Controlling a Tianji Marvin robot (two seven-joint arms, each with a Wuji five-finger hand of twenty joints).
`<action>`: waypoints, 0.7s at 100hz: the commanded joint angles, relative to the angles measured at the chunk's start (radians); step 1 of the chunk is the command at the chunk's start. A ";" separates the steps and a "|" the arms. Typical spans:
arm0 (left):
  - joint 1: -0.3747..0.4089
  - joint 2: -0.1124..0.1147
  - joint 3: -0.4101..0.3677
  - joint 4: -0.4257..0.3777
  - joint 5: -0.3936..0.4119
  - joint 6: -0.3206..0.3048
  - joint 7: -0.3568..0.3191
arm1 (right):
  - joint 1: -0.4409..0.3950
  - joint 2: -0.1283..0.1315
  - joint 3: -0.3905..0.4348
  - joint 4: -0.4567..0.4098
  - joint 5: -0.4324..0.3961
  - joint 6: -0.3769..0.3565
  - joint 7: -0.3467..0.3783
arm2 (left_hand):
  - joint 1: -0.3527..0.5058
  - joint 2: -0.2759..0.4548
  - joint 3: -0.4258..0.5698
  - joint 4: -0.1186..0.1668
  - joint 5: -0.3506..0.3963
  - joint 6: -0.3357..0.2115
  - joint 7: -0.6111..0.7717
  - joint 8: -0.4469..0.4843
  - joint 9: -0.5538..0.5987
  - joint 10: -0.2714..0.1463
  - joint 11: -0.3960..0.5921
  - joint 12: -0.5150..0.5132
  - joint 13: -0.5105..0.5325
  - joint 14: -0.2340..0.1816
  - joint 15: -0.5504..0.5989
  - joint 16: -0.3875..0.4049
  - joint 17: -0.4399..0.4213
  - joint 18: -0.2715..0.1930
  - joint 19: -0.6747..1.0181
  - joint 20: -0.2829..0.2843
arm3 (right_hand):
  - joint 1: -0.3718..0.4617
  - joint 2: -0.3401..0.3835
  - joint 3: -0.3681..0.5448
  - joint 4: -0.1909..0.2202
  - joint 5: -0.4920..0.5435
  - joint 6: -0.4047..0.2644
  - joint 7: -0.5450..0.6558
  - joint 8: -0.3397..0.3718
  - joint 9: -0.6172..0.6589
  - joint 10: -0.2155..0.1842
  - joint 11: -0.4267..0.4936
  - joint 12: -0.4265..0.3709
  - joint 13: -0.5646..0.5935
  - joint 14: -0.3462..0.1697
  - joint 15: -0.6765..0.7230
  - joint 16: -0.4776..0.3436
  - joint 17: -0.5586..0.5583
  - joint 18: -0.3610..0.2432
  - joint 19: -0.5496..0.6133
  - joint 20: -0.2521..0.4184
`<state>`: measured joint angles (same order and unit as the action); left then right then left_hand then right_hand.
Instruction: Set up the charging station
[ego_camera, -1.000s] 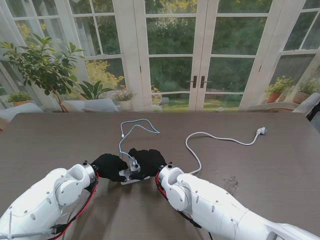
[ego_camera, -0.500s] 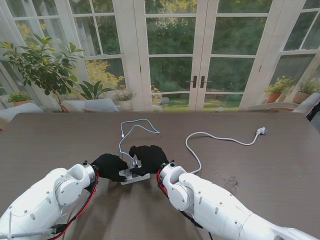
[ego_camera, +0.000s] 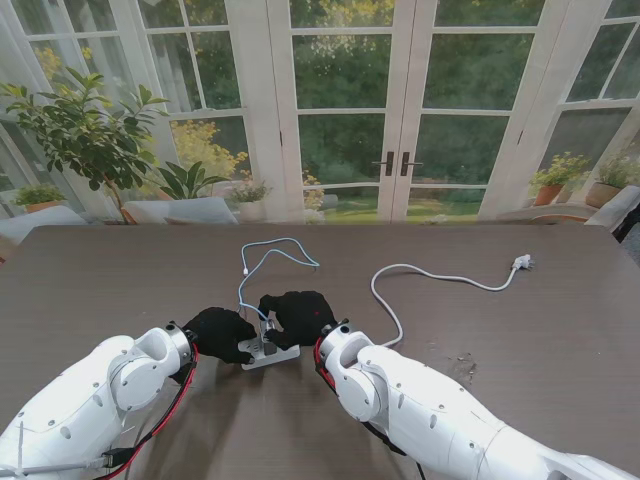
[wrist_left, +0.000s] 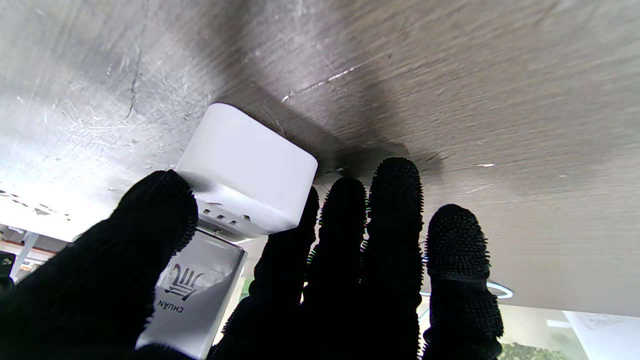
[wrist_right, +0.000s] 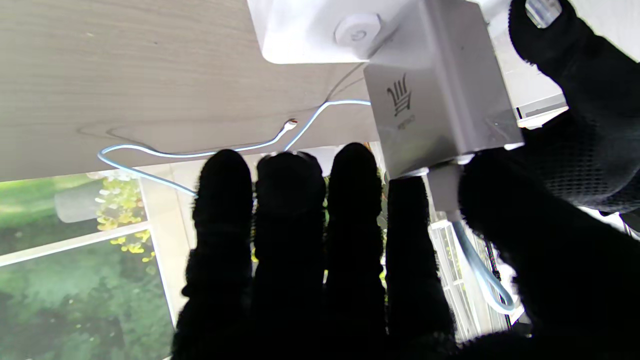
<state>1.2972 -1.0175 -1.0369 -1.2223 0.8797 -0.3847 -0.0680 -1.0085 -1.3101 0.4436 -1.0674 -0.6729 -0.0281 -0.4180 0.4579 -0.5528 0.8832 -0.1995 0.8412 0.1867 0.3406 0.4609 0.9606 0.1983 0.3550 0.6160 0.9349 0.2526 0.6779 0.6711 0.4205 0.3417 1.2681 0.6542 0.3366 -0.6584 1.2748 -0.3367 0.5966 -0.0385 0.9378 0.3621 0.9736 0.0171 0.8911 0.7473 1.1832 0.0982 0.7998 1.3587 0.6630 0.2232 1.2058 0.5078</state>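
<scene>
Near the middle of the dark wooden tabletop (ego_camera: 120, 270), close to me, both black-gloved hands meet over a small white power strip (ego_camera: 272, 356) that lies flat on the wood. The left hand (ego_camera: 220, 334) rests against the strip's left end; in its wrist view the thumb (wrist_left: 150, 215) and the other fingers (wrist_left: 395, 200) sit on either side of the white block (wrist_left: 247, 167), touching it, so this hand is closed around the strip. A silver-grey charger (wrist_right: 435, 105) with a printed logo stands plugged into the strip, next to a round button on the white casing (wrist_right: 320, 30). The right hand (ego_camera: 300, 316) covers the charger from the right and from farther away; its thumb (wrist_right: 545, 240) presses at the charger's end where the cable plug enters, while the four fingers (wrist_right: 287, 210) lie straight and together beside it, so whether it truly grips the charger I cannot tell. A thin light-blue cable (ego_camera: 262, 262) runs from the charger away from me, loops across the wood and ends loose. To the right, well apart from the hands, a white cord (ego_camera: 430, 275) curves from beside the right forearm out to a small white plug (ego_camera: 521, 263) near the table's far right.
</scene>
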 joint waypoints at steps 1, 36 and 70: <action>0.020 -0.001 0.012 0.019 0.003 -0.003 -0.037 | 0.000 -0.004 -0.004 0.000 -0.004 -0.002 0.011 | 0.032 0.004 0.033 0.059 0.058 -0.094 0.038 0.002 0.027 -0.028 -0.013 -0.026 0.002 0.006 0.002 -0.003 -0.026 0.008 -0.003 0.006 | 0.044 -0.037 0.043 -0.014 0.031 -0.045 0.361 -0.015 0.038 -0.025 0.024 0.021 0.039 -0.017 0.018 -0.773 0.013 -0.005 0.048 0.011; 0.019 -0.002 0.014 0.021 -0.001 -0.002 -0.039 | -0.008 -0.015 0.004 0.004 -0.004 0.006 -0.028 | 0.029 0.008 0.026 0.060 0.056 -0.095 0.036 0.002 0.024 -0.029 -0.015 -0.027 -0.001 0.007 0.001 -0.002 -0.029 0.007 -0.005 0.006 | 0.048 -0.114 0.033 -0.018 -0.004 -0.030 0.398 0.023 0.010 -0.018 0.056 0.070 0.066 -0.025 0.055 -0.746 0.040 0.012 0.080 0.022; 0.016 -0.002 0.018 0.024 -0.006 -0.003 -0.042 | -0.006 -0.011 -0.001 0.000 -0.005 0.010 -0.012 | 0.025 0.012 0.020 0.062 0.056 -0.093 0.035 0.002 0.024 -0.028 -0.015 -0.027 -0.003 0.008 0.002 -0.002 -0.029 0.006 -0.004 0.008 | 0.063 -0.138 0.039 -0.030 0.127 -0.120 0.452 0.050 0.151 -0.047 0.063 0.093 0.130 -0.045 0.137 -0.707 0.130 0.006 0.120 0.032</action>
<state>1.2932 -1.0167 -1.0319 -1.2204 0.8698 -0.3844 -0.0718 -1.0104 -1.3193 0.4470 -1.0644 -0.6738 -0.0185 -0.4448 0.4579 -0.5530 0.8832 -0.1995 0.8501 0.1896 0.3408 0.4609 0.9602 0.2028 0.3615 0.6172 0.9349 0.2526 0.6779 0.6711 0.4203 0.3417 1.2681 0.6540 0.3835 -0.7692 1.2775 -0.3592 0.6797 -0.1108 0.9379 0.3870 1.0902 0.0000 0.9393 0.8202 1.2768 0.0721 0.8880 1.3586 0.7704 0.2232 1.2713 0.5171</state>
